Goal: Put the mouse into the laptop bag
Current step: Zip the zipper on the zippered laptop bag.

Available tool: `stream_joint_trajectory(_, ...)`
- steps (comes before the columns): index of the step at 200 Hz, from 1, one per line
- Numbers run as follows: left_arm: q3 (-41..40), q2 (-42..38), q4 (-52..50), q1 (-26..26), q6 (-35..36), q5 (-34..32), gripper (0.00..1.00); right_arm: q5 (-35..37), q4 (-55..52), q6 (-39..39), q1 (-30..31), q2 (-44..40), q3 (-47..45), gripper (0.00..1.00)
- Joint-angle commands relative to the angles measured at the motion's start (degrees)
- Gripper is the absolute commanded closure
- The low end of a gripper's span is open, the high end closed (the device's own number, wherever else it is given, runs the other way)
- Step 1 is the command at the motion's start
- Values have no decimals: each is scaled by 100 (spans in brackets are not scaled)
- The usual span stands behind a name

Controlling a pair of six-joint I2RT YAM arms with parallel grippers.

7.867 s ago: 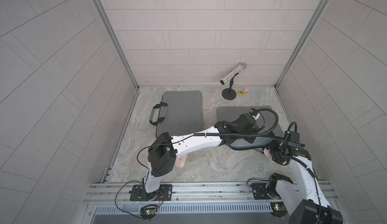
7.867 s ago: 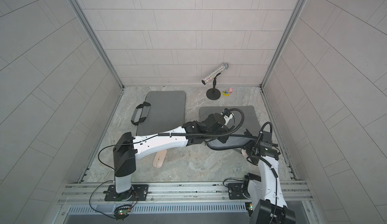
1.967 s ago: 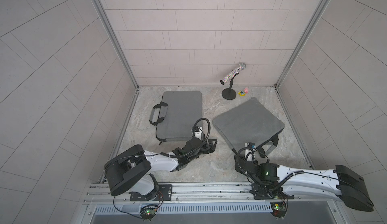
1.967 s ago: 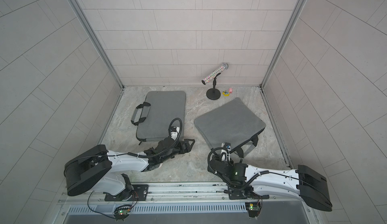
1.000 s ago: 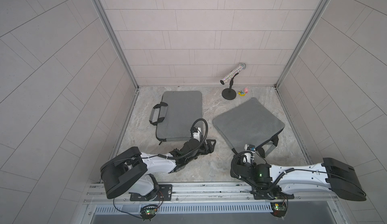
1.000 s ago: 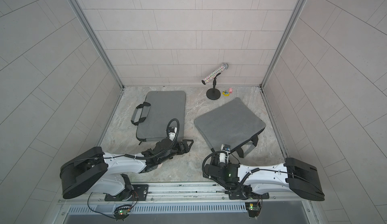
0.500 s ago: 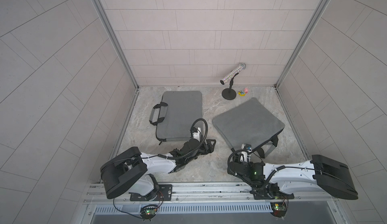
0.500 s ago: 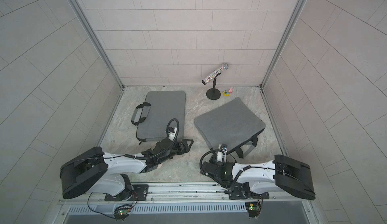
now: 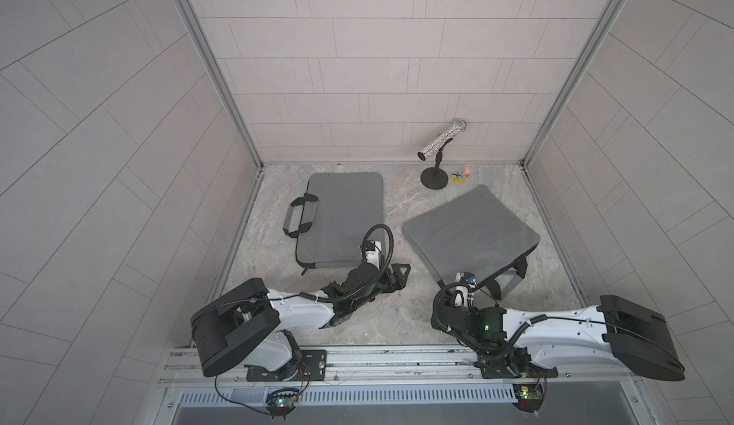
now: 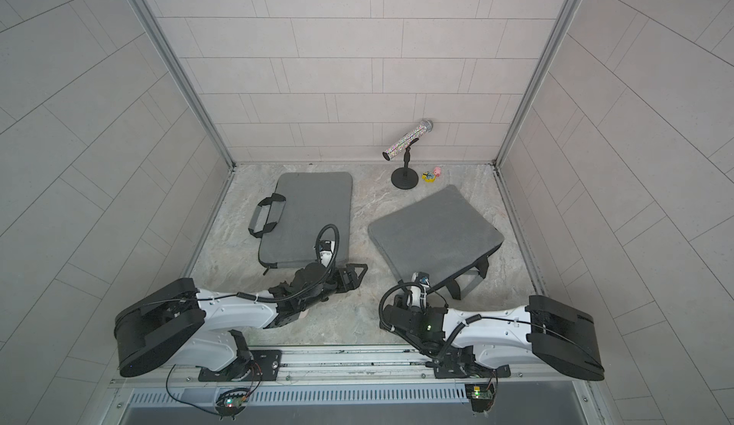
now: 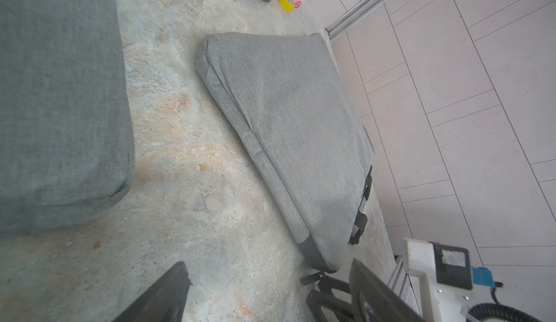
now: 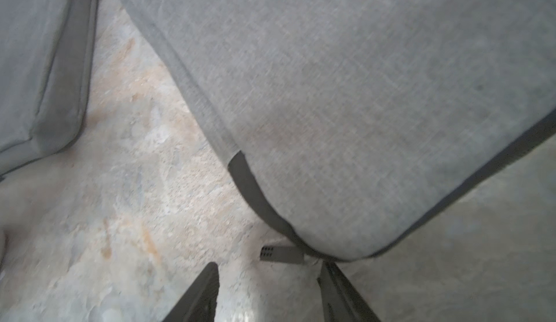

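Our right gripper [image 12: 269,264], partly open and empty, could close short of the zipper pull [image 12: 281,254] just ahead of it. Our left gripper [image 11: 267,263] is wide open and empty.

Bare floor [image 9: 393,206] runs between the left bag [image 9: 341,212] and right bag [image 9: 472,228] — a microphone stand [image 9: 435,180] blocks the far end.

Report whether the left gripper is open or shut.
Open. The left gripper has its jaws wide apart, gripping nothing.
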Motion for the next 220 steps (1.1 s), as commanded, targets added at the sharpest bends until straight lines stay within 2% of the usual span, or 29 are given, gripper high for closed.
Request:
stream_joint_trajectory(1,-146,-229,194,9,-11,44,13,113,-535,469,326,-195,182,41)
stream_joint_trajectory(46,-357,-781,-195,7,44,-95,12,447,-583,732,288,-16,85,41)
stream_joint_trajectory(93,-492,-1274,-501,9,123,-398,11,-161,307,177,-460,751,39,45)
stream_joint_trajectory(145,-641,-1455,-498,10,176,-573,11,-165,345,-62,-1059,1174,42,47)
stream_joint_trajectory(165,-653,-1498,-515,4,185,-609,11,-154,364,-94,-1092,1298,70,56)
stream_joint_trajectory(211,-670,-1465,-469,7,176,-552,10,-138,364,-99,-1107,1377,-15,99)
stream_joint_trajectory(220,-680,-1440,-420,2,160,-532,10,-119,364,-130,-1108,1305,-63,100)
